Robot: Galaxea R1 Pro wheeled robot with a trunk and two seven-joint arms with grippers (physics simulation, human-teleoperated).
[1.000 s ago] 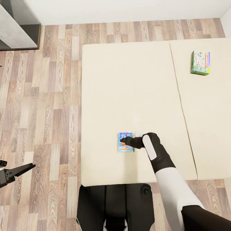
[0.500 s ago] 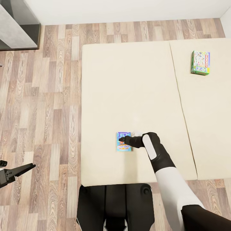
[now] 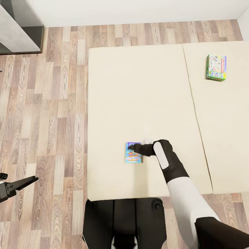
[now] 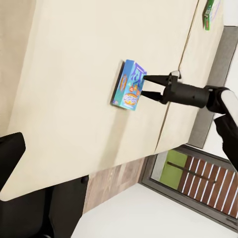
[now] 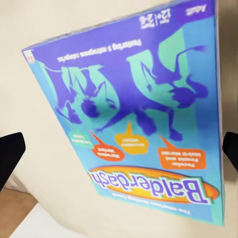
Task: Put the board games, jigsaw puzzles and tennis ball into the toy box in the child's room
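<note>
Two of the board games lie on the beige bed (image 3: 138,90). The blue-purple one (image 3: 134,152) rests near the bed's front edge, its printed cover facing up (image 5: 134,119). My right gripper (image 3: 130,148) hovers open right over it, one finger on each side of the box (image 4: 130,85). In the left wrist view the two black fingertips (image 4: 148,78) stand spread at the box's edge. The green-edged pale blue game (image 3: 216,67) lies far off on the right mattress. My left gripper (image 3: 20,181) hangs open over the floor at the left, holding nothing.
A seam (image 3: 195,114) splits the bed into two mattresses. Wood-plank floor (image 3: 52,114) runs along the bed's left side and far end. A dark grey cabinet (image 3: 19,27) stands at the far left corner. My black base (image 3: 124,221) touches the bed's front edge.
My right gripper has crept a little leftward and farther over the blue-purple game, and the box has shifted slightly left with it. The left arm and the other game are still.
</note>
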